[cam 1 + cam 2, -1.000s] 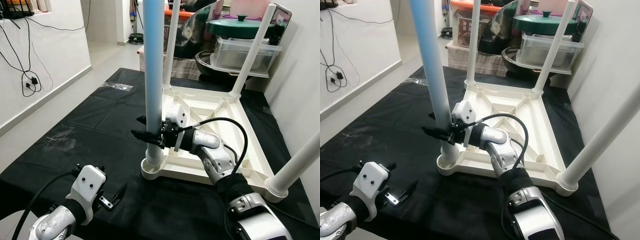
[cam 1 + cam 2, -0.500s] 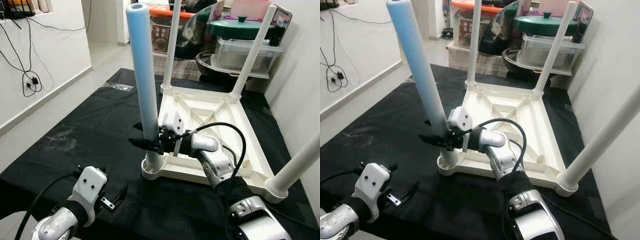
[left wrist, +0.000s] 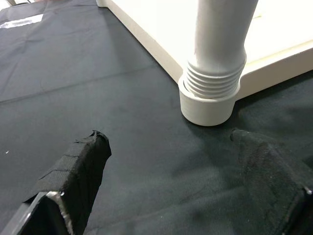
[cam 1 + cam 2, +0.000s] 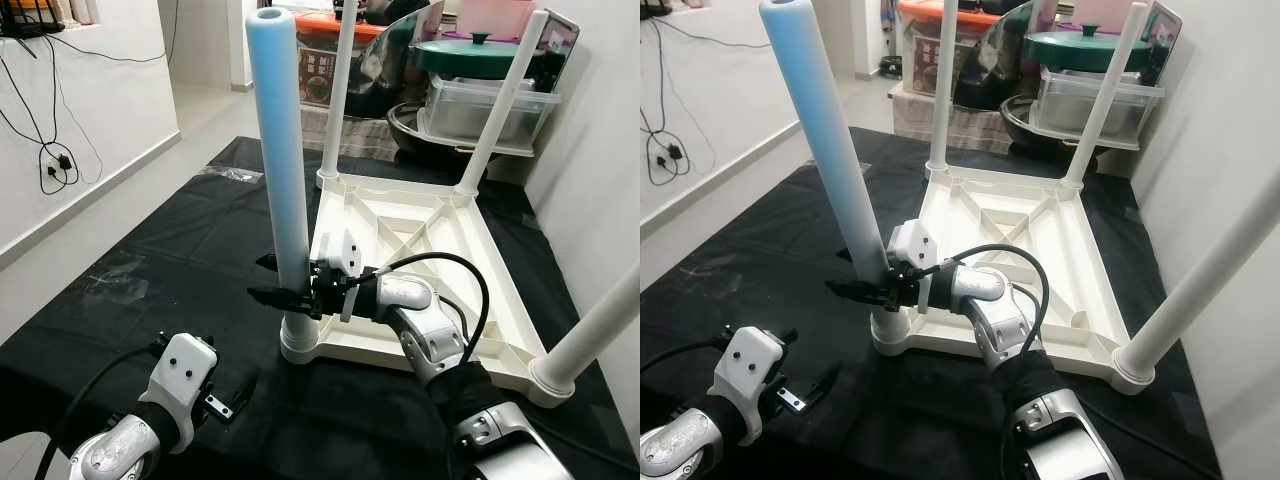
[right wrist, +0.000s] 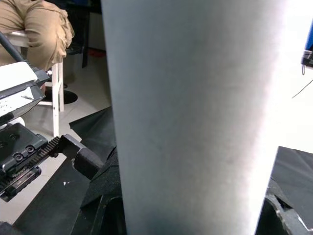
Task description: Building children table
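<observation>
Right gripper (image 4: 272,294) clamping blue leg (image 4: 280,180), corner socket (image 4: 300,345)

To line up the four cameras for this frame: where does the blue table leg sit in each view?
Left eye view: blue table leg stands left of centre, held by the right gripper.
Right eye view: leans left of centre.
Left wrist view: its threaded base, top centre.
Right wrist view: close up across the middle.
Shared landmark: the corner socket.
</observation>
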